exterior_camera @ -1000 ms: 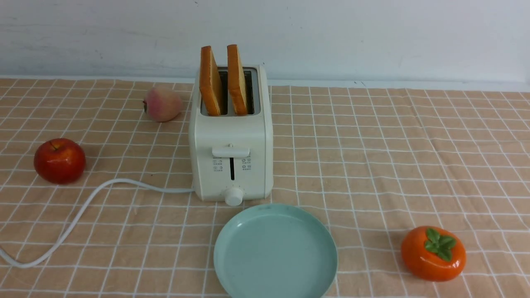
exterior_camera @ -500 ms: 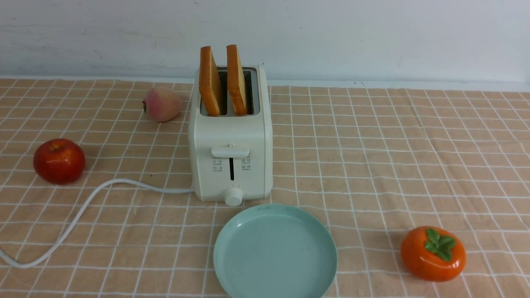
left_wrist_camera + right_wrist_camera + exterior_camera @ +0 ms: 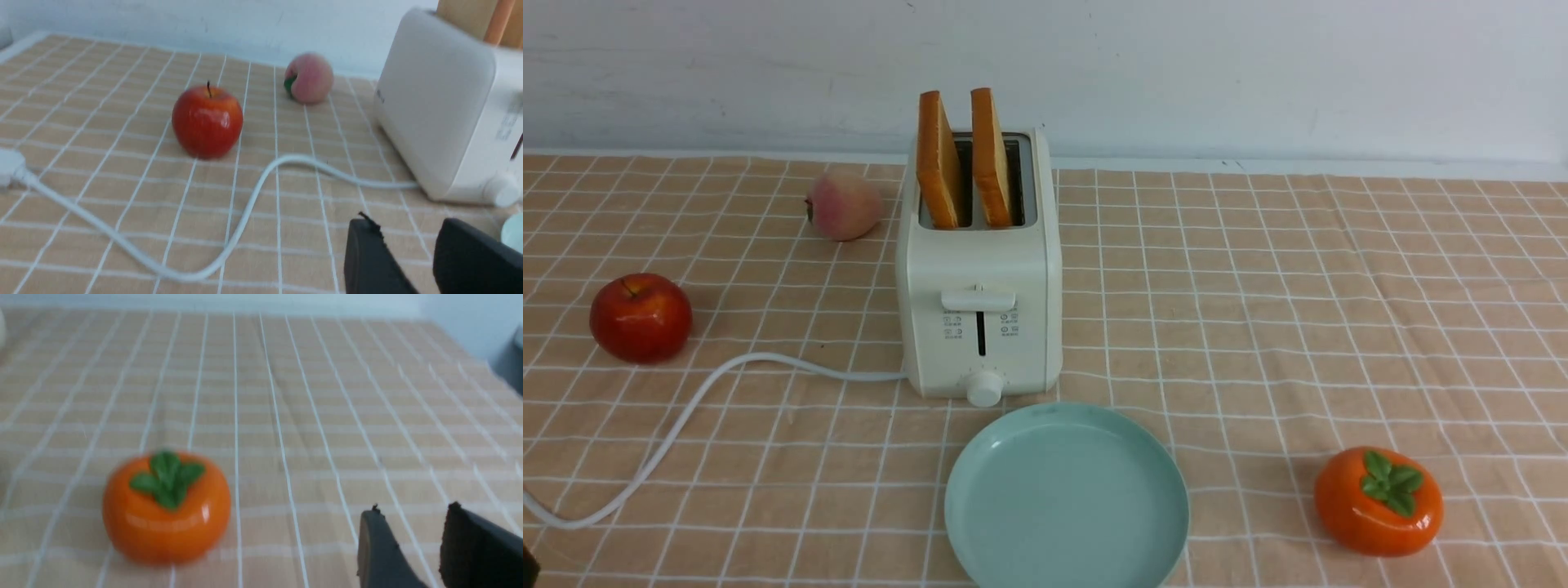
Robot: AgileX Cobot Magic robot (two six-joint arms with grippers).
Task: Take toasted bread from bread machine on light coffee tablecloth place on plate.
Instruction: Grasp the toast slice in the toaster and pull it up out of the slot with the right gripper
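Two golden-tan square toast slices [image 3: 938, 163] half hidden in boxy cream-white toaster [image 3: 978, 269]; left gripper [image 3: 406, 228], right gripper [image 3: 412, 514] cropped, narrowly parted, empty; glossy red apple [image 3: 207, 120] near white cord [image 3: 294, 158].

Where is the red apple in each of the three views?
Front view: apple at the left, on its own, left of the toaster.
Left wrist view: apple just beyond the cord, nearer than the peach.
Right wrist view: not in it.
Shared landmark: the white cord, in the front and left wrist views.

Creased cloth tablecloth [image 3: 1258, 286], glossy persimmon [image 3: 1378, 500], smooth, possibly plastic bread machine [image 3: 978, 261]
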